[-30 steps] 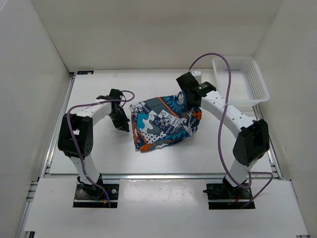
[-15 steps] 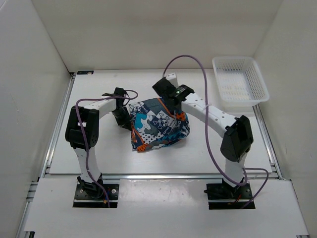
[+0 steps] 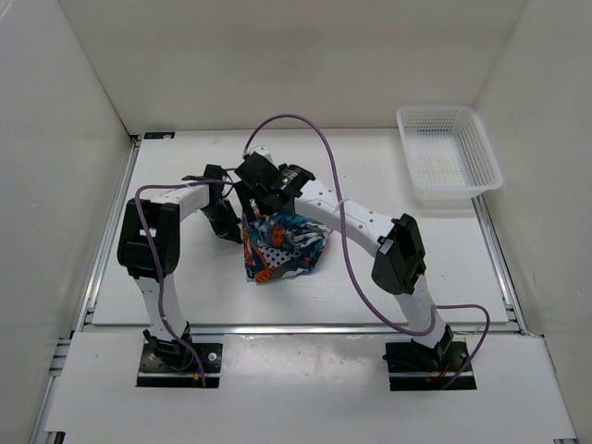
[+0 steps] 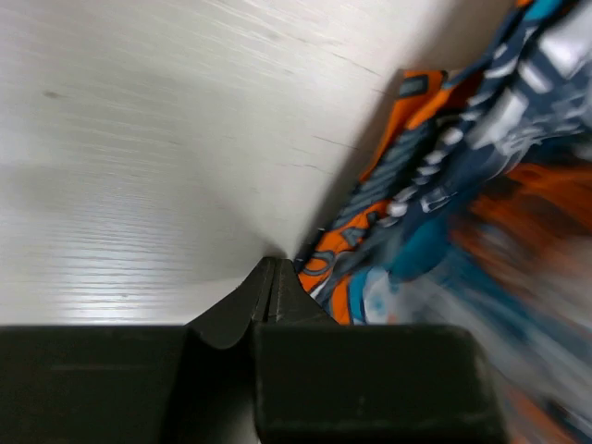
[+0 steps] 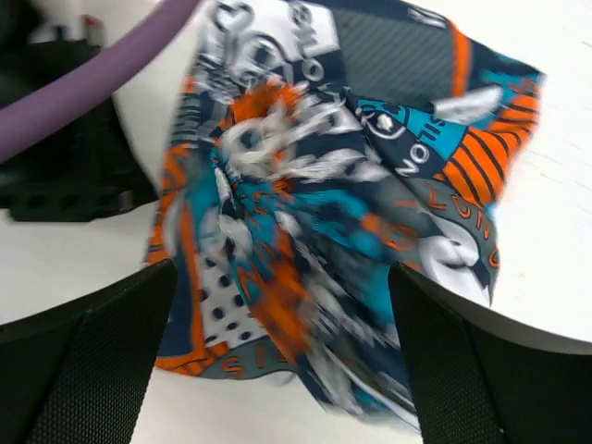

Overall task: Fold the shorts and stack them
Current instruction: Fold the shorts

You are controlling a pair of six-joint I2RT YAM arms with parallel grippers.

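The shorts (image 3: 283,248), printed in orange, teal, navy and white, lie bunched in a loose fold on the white table. My right gripper (image 3: 262,208) hovers over their upper left part. Seen from the right wrist, that gripper (image 5: 282,277) is open, its fingers (image 5: 102,361) wide apart above the blurred shorts (image 5: 324,194) and holding nothing. My left gripper (image 3: 228,225) sits low at the cloth's left edge. The left wrist view shows this gripper (image 4: 275,265) shut, tips on the table, with the orange edge of the shorts (image 4: 444,185) just beside them.
A white mesh basket (image 3: 444,110) stands at the back right corner. The right arm's purple cable (image 3: 319,148) arcs over the back of the table. White walls close in the table on the left, back and right.
The right arm swept left across the table, carrying the shorts' right side over onto the left, then opened its jaws and let go. The left gripper stayed at the left edge.
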